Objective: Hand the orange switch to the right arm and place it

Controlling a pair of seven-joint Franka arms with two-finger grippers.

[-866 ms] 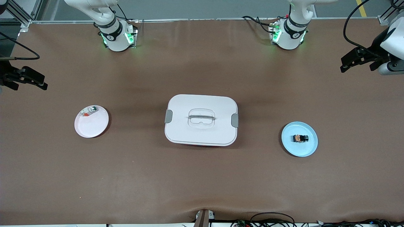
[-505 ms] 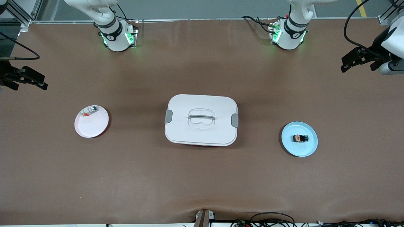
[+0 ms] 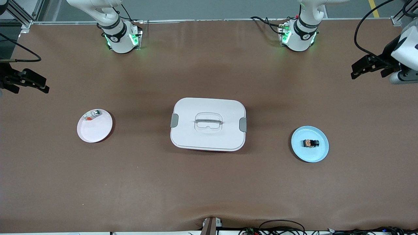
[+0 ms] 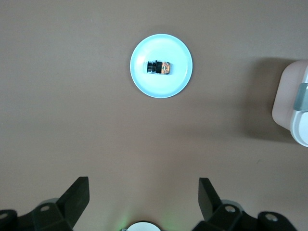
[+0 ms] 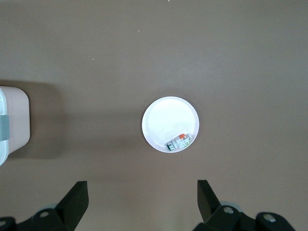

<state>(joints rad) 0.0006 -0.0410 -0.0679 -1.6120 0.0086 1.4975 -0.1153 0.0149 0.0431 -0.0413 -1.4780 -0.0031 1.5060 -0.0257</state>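
Note:
The orange switch (image 3: 311, 143), a tiny black block with an orange part, lies on a light blue plate (image 3: 299, 152) toward the left arm's end of the table. The left wrist view shows the switch (image 4: 159, 67) on that plate (image 4: 144, 84), well clear of the fingers. My left gripper (image 3: 356, 70) hangs open and empty over the bare table at that end; its view shows the left gripper (image 4: 143, 187) with wide-apart jaws. My right gripper (image 3: 44, 87) waits open and empty over the right arm's end, and its view shows the right gripper (image 5: 142, 188) the same way.
A white lidded box (image 3: 208, 124) with a handle and grey latches stands mid-table. A pale plate (image 3: 94, 132) toward the right arm's end carries a small whitish part (image 3: 92, 114) with red and green bits. The right wrist view shows that plate (image 5: 163, 118) and the whitish part (image 5: 179, 142).
The left arm's hand has shifted slightly over its end of the table. The right arm, the plates and the switch have not moved.

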